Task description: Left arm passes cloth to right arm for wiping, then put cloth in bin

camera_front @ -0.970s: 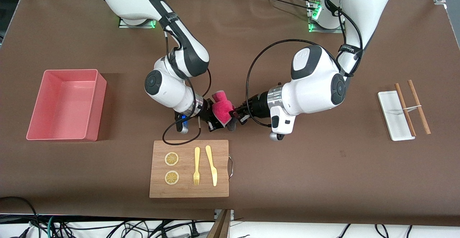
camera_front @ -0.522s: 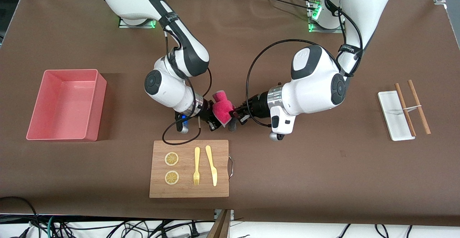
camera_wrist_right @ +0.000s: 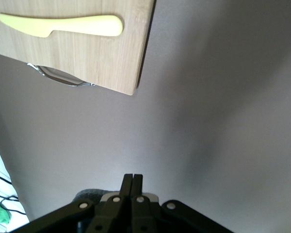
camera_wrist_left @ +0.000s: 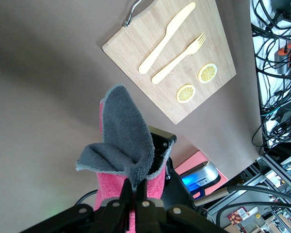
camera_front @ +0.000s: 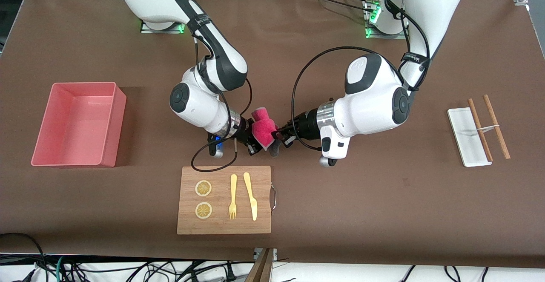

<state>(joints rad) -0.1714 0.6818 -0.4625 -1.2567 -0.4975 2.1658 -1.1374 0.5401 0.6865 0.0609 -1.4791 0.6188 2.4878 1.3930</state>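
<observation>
The cloth (camera_front: 263, 129), pink on one face and grey on the other, hangs in the air between the two grippers, over the table just past the cutting board. My left gripper (camera_front: 277, 137) is shut on it; in the left wrist view the fingers (camera_wrist_left: 136, 187) pinch its lower fold (camera_wrist_left: 128, 141). My right gripper (camera_front: 252, 142) presses against the cloth from the bin's side. Its fingers (camera_wrist_right: 134, 177) are shut tip to tip with no cloth showing between them. A grey bit of cloth (camera_wrist_right: 87, 196) shows beside their base. The salmon bin (camera_front: 120, 120) stands toward the right arm's end of the table.
A wooden cutting board (camera_front: 221, 222) with a fork (camera_front: 233, 197), a knife (camera_front: 251, 196) and two lemon slices (camera_front: 203, 188) lies nearer the front camera than the grippers. A white tray (camera_front: 462, 133) and chopsticks (camera_front: 496, 126) lie toward the left arm's end.
The right arm's elbow has shifted very slightly toward its own end of the table. The cloth and the left gripper have stayed where they were.
</observation>
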